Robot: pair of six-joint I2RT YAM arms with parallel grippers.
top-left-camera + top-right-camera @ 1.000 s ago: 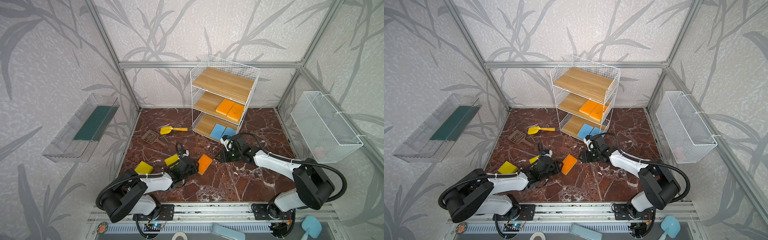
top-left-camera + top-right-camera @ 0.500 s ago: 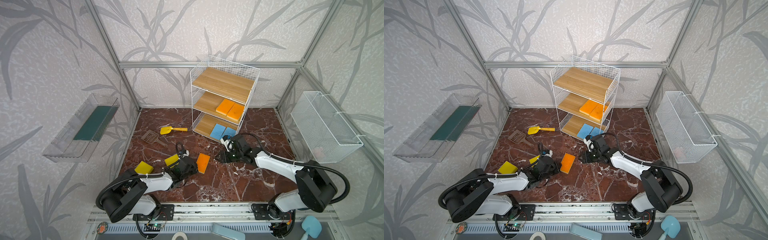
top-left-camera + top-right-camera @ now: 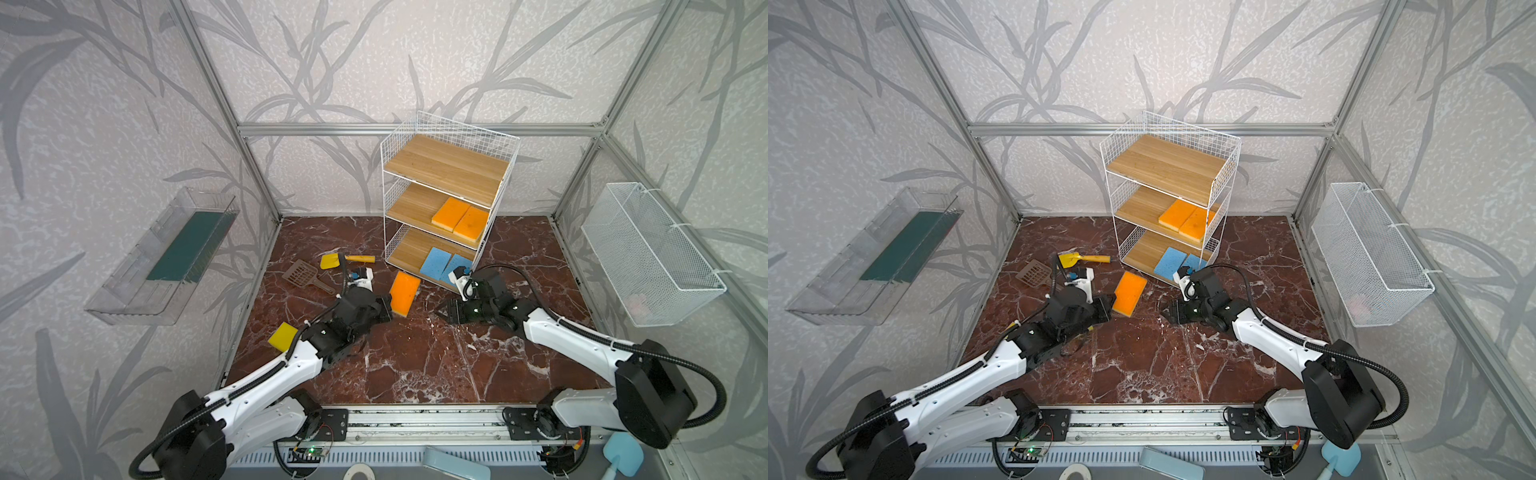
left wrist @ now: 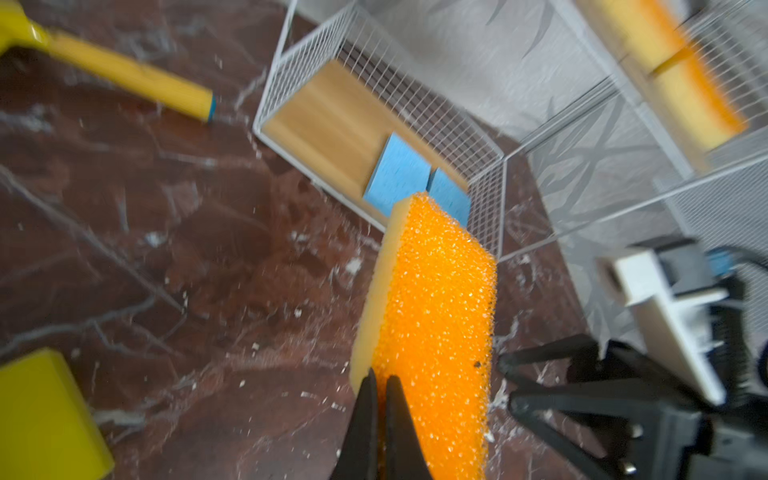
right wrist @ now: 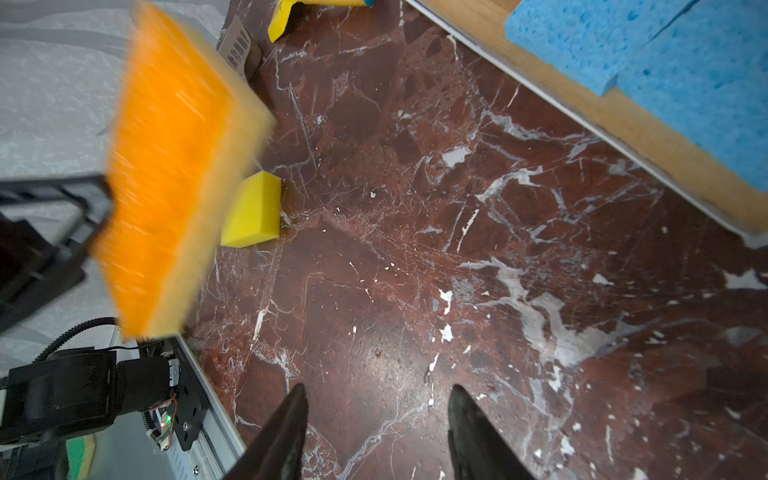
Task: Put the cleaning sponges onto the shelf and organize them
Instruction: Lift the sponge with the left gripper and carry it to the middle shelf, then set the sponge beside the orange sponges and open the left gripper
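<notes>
Orange sponge pinched at its edge by left tool, tilted, near shelf bottom tier. Right tool open, empty, over marble surface. Yellow sponge lies loose.

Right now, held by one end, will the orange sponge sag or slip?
Probably no sag: the orange sponge juts straight from the left gripper, so it seems fairly stiff and light. Its coarse face should grip well, yet the jaws pinch only one end, so it may pivot.
</notes>
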